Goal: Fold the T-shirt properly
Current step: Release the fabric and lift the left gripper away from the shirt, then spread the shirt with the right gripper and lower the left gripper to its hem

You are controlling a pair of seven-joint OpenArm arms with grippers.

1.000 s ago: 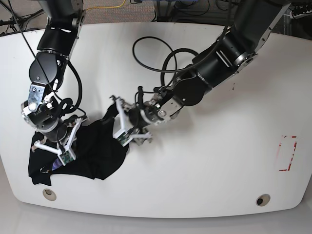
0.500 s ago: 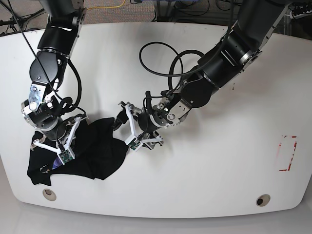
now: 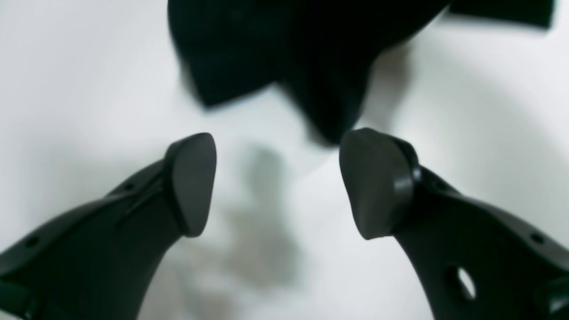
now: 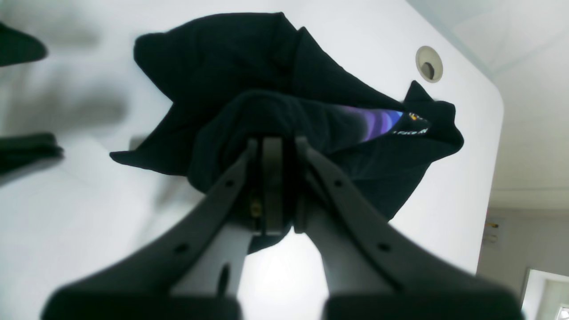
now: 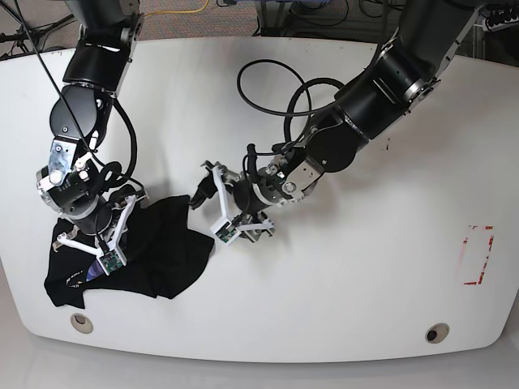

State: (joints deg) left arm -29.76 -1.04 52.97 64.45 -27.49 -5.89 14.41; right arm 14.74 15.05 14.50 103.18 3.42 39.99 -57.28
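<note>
Cloth fills the far part of the left wrist view: the T-shirt (image 3: 311,58) lies just ahead of the left gripper (image 3: 278,184), whose jaws stand wide apart with nothing between them but bare white surface (image 3: 80,89). One dark point of fabric reaches down toward the right-hand pad (image 3: 373,182) and seems nearly to touch it (blur makes contact hard to judge).

Right wrist view: the right gripper (image 4: 273,186) is clamped tight on a bunched fold of the shirt, which spreads away beyond it in a crumpled heap. A violet sheen and small white lettering show at its far right, close to a round hole (image 4: 429,64) near the rounded corner.

Base view: the shirt sits rumpled at the near left of the surface, its long axis running roughly left to right. The pinching arm is over its left part; the empty gripper hovers just beside its right edge, so the cloth lies to that gripper's left. A red marking (image 5: 478,255) sits well apart at the right. No containers are present.
</note>
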